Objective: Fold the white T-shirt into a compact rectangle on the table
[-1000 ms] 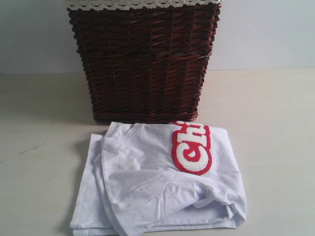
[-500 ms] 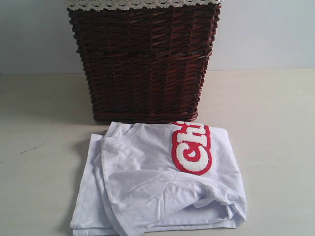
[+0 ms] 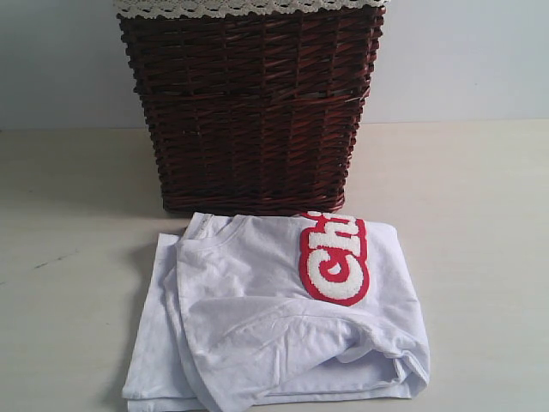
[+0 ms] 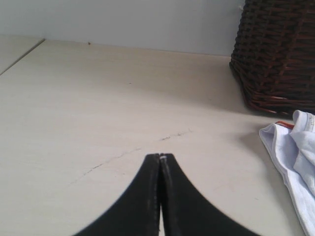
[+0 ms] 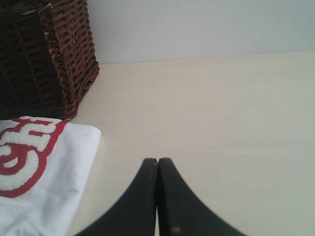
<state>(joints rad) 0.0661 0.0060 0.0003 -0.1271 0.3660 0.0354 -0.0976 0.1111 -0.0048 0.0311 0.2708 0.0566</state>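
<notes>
The white T-shirt (image 3: 266,318) lies folded in a rough rectangle on the table (image 3: 480,223), just in front of the basket, its red-and-white lettering (image 3: 336,256) facing up. One edge of the shirt (image 4: 295,172) shows in the left wrist view, and the lettered part of the shirt (image 5: 34,167) shows in the right wrist view. My left gripper (image 4: 160,156) is shut with nothing in it, over bare table to the shirt's left. Over bare table on the shirt's other side, my right gripper (image 5: 158,160) is also shut and empty. Neither gripper appears in the exterior view.
A dark brown wicker basket (image 3: 249,112) with a lace-trimmed liner (image 3: 249,7) stands behind the shirt, against the pale wall. The basket (image 4: 280,54) also shows in the left wrist view and the basket (image 5: 44,54) in the right wrist view. A thin crack (image 4: 123,157) marks the table.
</notes>
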